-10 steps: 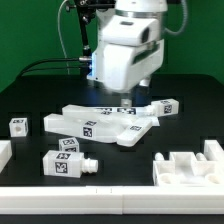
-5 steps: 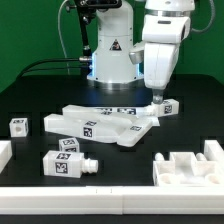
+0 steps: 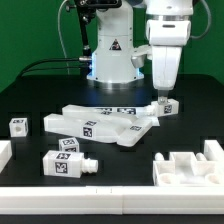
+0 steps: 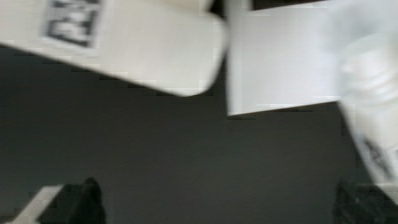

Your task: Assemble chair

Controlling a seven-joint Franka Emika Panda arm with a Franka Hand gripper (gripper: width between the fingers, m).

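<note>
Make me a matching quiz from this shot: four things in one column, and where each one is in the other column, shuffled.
Things:
1 tool
2 small cube
3 slab pile
4 notched block

Places:
A centre of the scene
B front, on the exterior view's right
C far on the exterior view's left
D hanging over the pile's right end

Pairs: 1-D, 2-C, 3-A, 4-B

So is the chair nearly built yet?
Not yet. Nothing looks joined: the flat slabs lie in a loose pile, and the small cube and the blocky piece sit apart on the table. The gripper is open and empty, hovering over the pile's end on the exterior view's right. All the joining is left.
</note>
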